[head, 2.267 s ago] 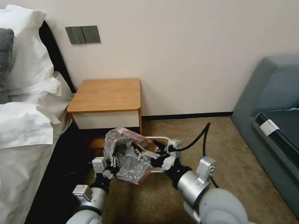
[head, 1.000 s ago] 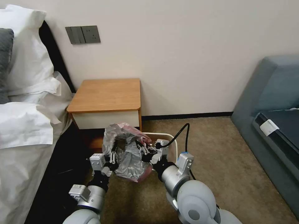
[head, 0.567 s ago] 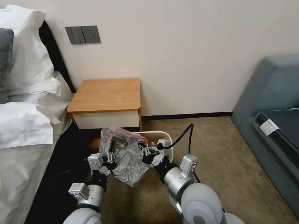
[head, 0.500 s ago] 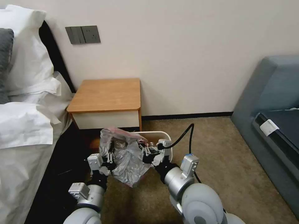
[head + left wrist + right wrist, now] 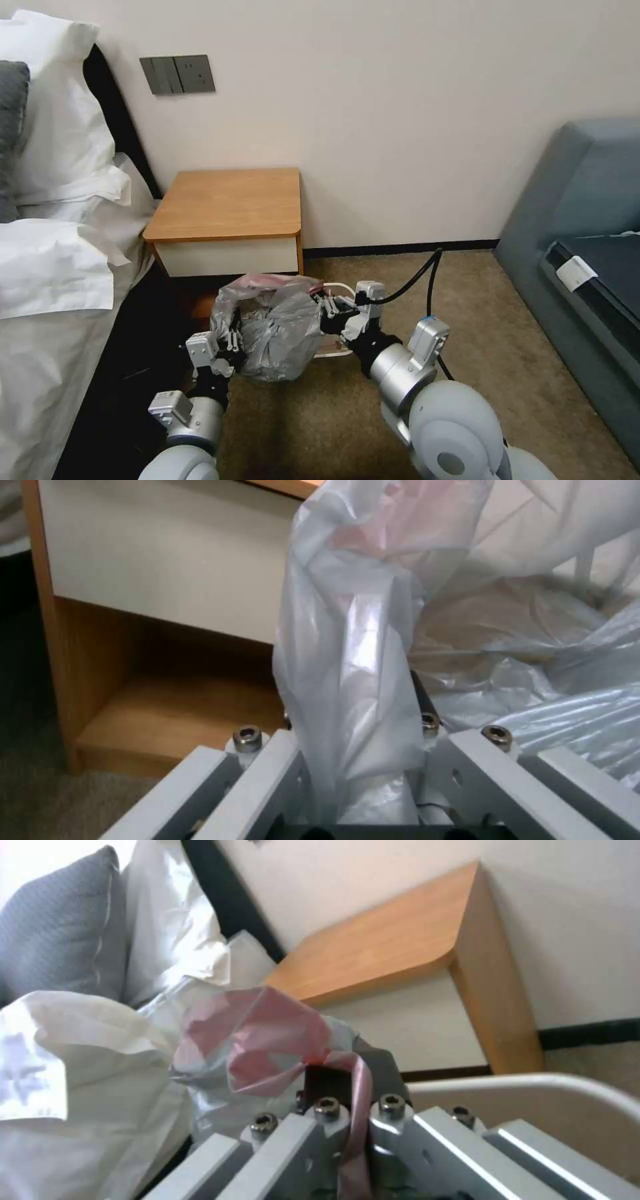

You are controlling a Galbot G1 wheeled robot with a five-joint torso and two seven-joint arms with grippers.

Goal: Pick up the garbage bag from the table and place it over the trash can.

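My left claw [image 5: 230,340] pinching left edge of bag [image 5: 277,330]. My right claw [image 5: 328,312] pinching pink rim at right side. Bag hanging stretched between both claws, above floor, covering most of bin [image 5: 337,288] just behind it. Desk [image 5: 230,200] standing beyond bin, against wall, top bare.

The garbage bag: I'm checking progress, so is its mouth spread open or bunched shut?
Spread open. The garbage bag is stretched between the left pincer and right pincer, each clamping its rim.
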